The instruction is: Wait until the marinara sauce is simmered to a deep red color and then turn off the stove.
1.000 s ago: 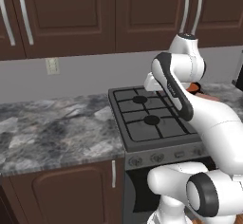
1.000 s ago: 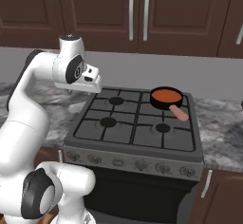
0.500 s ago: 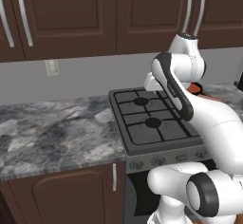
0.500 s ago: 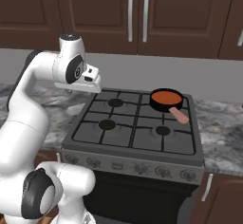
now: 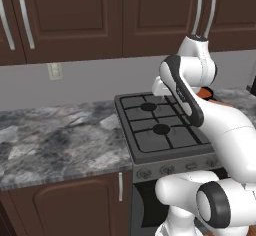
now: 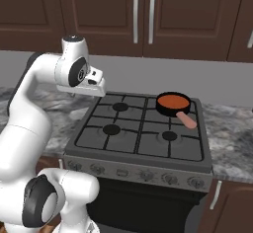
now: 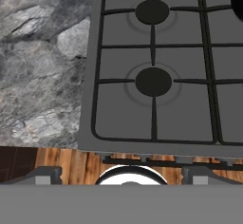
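Left base view: I see the stove (image 5: 160, 130), the arm covering its right half. Right base view: the marinara sauce (image 6: 173, 100) sits rear right, well apart from my gripper (image 6: 96, 86). Hand view: jaws fully spread, empty, above the left burners (image 7: 153, 81).

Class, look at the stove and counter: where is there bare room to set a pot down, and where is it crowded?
Free: the three burners without a pan, such as the front left one, and the marble counter to the left of the stove. Crowded: the back right burner, taken by the pan of sauce, its pink handle reaching toward the front right burner.
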Robot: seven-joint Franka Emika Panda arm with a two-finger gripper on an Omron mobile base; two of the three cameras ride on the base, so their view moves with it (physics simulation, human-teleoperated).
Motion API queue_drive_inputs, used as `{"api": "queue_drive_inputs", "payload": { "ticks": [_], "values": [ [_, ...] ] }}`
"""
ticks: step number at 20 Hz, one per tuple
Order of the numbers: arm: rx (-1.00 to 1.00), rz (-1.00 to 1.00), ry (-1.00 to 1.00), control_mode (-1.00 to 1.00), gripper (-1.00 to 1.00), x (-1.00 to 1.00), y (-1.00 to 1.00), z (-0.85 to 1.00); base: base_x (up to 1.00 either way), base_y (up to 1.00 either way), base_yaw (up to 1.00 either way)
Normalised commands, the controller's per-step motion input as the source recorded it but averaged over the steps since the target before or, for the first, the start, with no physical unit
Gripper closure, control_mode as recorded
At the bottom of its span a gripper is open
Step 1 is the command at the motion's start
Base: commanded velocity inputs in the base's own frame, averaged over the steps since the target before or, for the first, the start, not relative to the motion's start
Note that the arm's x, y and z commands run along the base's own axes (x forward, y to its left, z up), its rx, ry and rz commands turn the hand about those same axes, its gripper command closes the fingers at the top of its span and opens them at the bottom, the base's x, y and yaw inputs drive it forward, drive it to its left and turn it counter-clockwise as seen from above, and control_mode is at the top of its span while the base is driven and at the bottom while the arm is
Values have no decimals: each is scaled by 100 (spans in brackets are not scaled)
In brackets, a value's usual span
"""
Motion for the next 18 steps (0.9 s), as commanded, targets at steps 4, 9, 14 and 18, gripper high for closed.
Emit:
{"api": "queue_drive_inputs", "payload": {
  "ticks": [4, 9, 14, 18],
  "values": [
    [0, 0, 0, 100, -100, 0, 0, 0, 0, 0, 0],
    [0, 0, 0, -100, -100, 0, 0, 0, 0, 0, 0],
    [0, 0, 0, -100, -100, 0, 0, 0, 0, 0, 0],
    [5, 0, -4, -100, -100, -13, -35, -12, 0, 0, 0]
  ]
}}
